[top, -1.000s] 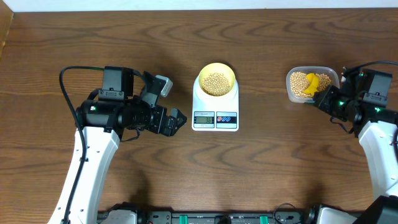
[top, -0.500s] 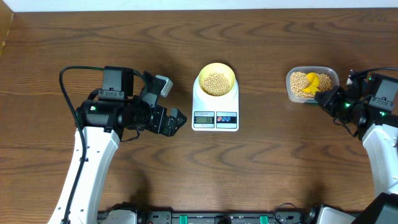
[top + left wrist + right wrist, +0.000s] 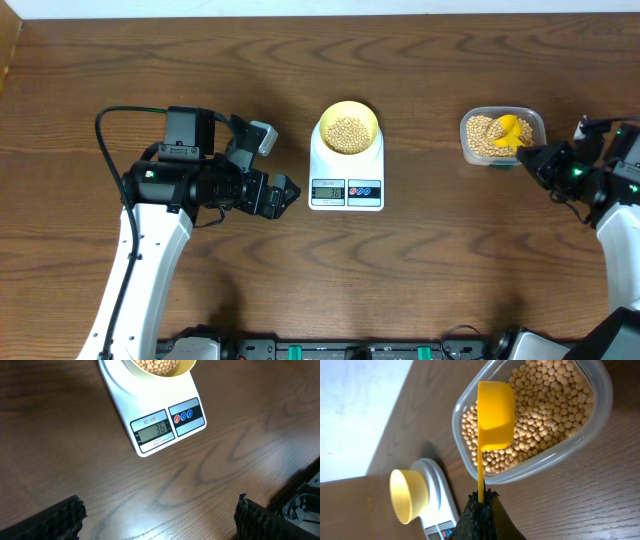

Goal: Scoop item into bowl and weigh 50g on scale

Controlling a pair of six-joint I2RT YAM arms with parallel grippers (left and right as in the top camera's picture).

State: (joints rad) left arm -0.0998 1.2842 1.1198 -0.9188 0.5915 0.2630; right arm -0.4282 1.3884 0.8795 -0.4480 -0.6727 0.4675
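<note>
Your left claw (image 3: pixel 272 163) stands wide open and empty at the left of the overhead view, near the scale (image 3: pixel 346 185). A drift rightward would nudge the scale body and upset the reading. That reading shows 36 in the left wrist view, so I judge the bowl short of target.

At centre, the bowl (image 3: pixel 326 113) sits on the platform with beans (image 3: pixel 347 133) heaped inside. A full scoop tipped in at once would likely overshoot, and a pour from too high would bounce beans onto the worktop (image 3: pixel 420 280).

At the right, your right claw (image 3: pixel 537 160) is clamped shut on the thin handle of the yellow scoop (image 3: pixel 495 410). That hold is narrow, so the scoop could twist and spill on the way across. Digging hard could also shove the clear tub (image 3: pixel 560 455).

In the right wrist view, the scoop's cup lies over the tub's beans, straight above the claw. The bowl and scale sit lower left there, well apart from it.
</note>
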